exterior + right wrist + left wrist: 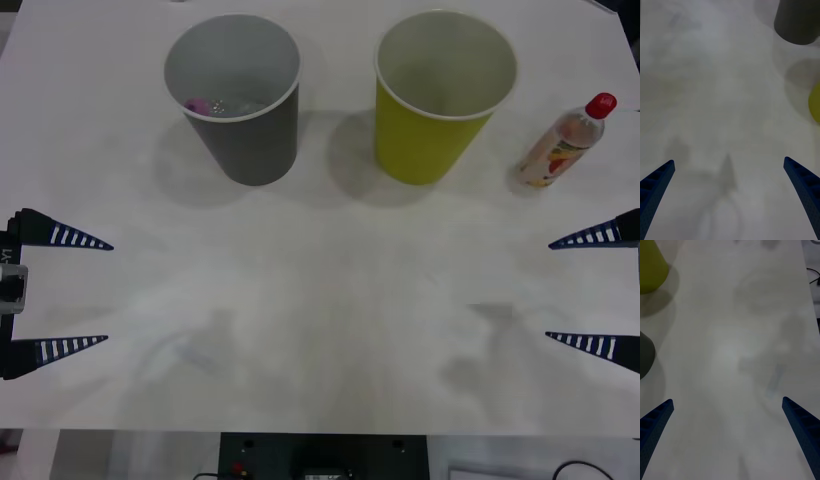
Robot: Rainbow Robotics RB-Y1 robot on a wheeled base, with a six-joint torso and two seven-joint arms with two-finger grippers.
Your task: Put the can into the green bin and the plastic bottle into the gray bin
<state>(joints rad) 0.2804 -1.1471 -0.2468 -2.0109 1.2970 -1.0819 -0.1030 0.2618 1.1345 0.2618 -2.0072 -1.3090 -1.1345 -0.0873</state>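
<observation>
Both my grippers, left (105, 291) and right (550, 288), hover high at the desk (330, 300) edges, fingers spread wide, holding nothing. Farther back stand the gray bin (240, 95), with something pinkish inside, perhaps a can, and the green bin (440, 95) beside it; the plastic bottle (565, 142) leans right of the green bin

We cannot make out the pinkish thing (197, 104) inside the gray bin (240, 130) (too small); frame edges crop both claws' arms.
</observation>
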